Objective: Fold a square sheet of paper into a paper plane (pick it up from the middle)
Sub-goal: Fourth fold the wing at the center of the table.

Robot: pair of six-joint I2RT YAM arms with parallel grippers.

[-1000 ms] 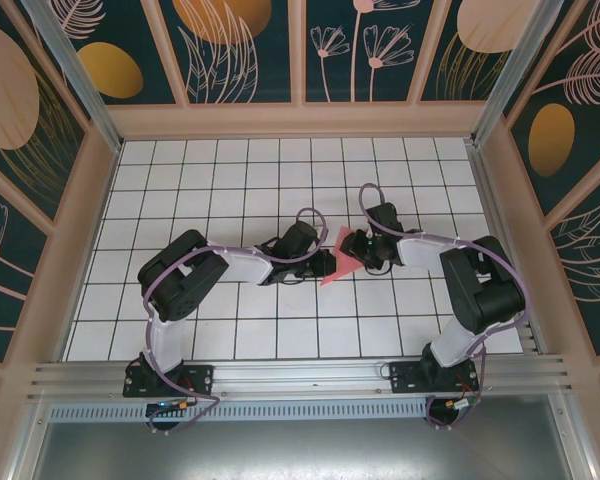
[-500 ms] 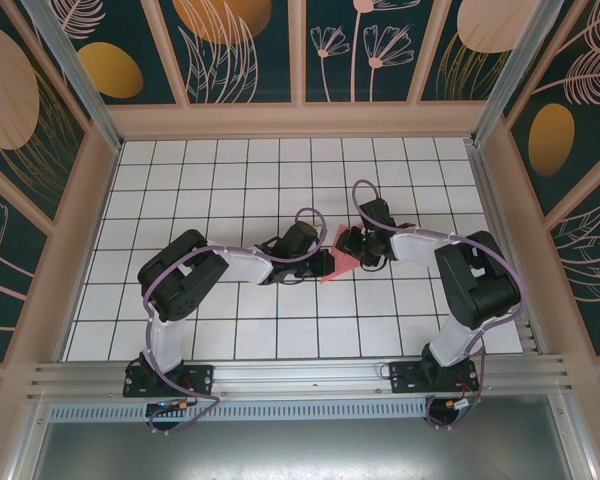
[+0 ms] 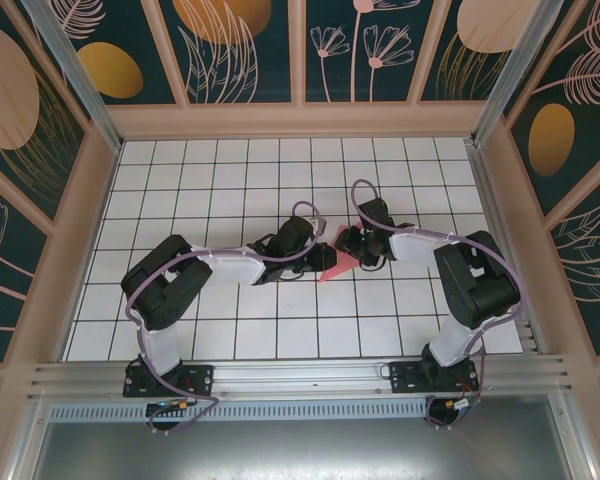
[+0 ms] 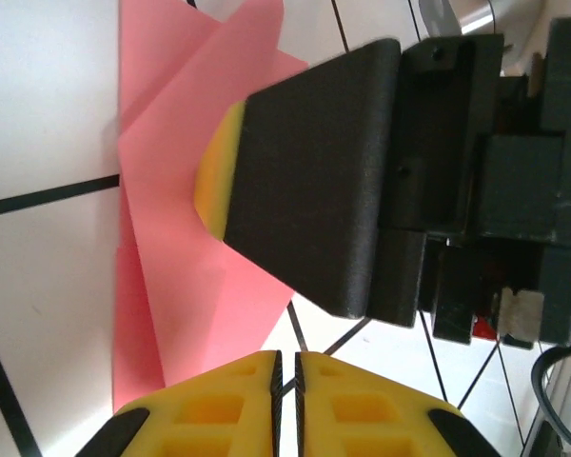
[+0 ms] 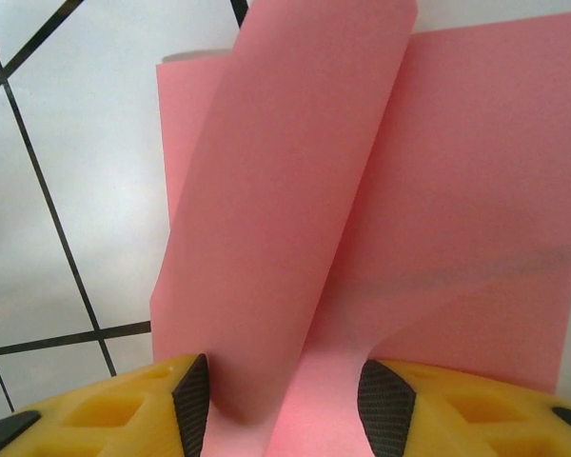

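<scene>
The square sheet of paper (image 3: 337,263), pink-red and partly folded, lies near the middle of the white gridded table (image 3: 230,190), between the two arms' tips; one flap stands curled up off the sheet while the rest lies flat on the tiles. From the right wrist camera, the right gripper (image 5: 284,381) stands partly open with its yellow fingers on either side of the raised flap; the flap leans against one finger and the jaws do not clamp it. From the left wrist camera, one dark right-arm finger (image 4: 314,171) with a yellow pad bears down on the layered paper. The left gripper (image 4: 285,369) hovers over the sheet's left edge with its two yellow fingers drawn together to a thin slit; whether any paper is caught in that slit cannot be told. From overhead, both arms reach inward from the near edge and meet over the sheet, left arm low across the tiles, right arm bent round from the right.
</scene>
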